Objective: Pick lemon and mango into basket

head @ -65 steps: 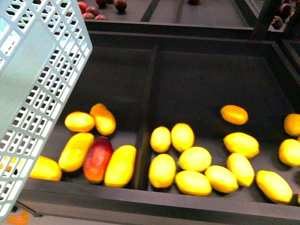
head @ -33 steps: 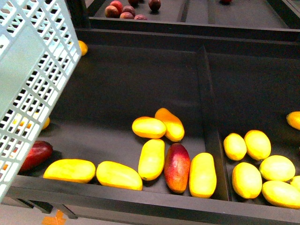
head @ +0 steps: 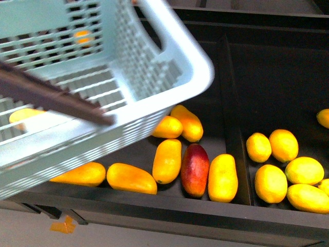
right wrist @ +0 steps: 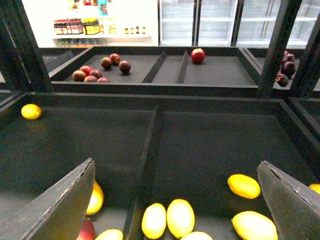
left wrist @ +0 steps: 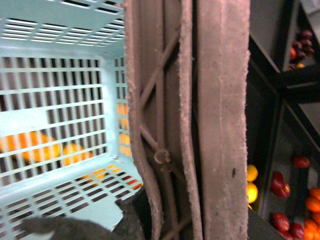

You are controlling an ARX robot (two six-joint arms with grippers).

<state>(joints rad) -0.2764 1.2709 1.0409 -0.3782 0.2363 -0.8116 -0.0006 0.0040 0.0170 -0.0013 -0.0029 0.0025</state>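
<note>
The turquoise basket (head: 154,77) hangs tilted over the left fruit bin, its open inside and brown handle (head: 51,95) facing the front view. My left gripper (left wrist: 145,220) is shut on that handle (left wrist: 220,125), which fills the left wrist view. Yellow mangoes (head: 167,160) and a red mango (head: 195,170) lie in the left bin below the basket's rim. Lemons (head: 271,183) are clustered in the right bin. My right gripper (right wrist: 175,200) is open and empty, well above several lemons (right wrist: 167,219). Neither arm shows in the front view.
A dark divider (head: 234,139) separates the mango bin from the lemon bin. The bin's front wall (head: 205,218) runs along the near edge. Behind, a higher shelf holds dark red fruit (right wrist: 100,70) and a red apple (right wrist: 198,55). A lone yellow fruit (right wrist: 31,111) sits far left.
The front view first panned left, sliding the fruit rightward. The basket then swung in from the left edge and tipped, now covering the upper left with its inside and handle showing.
</note>
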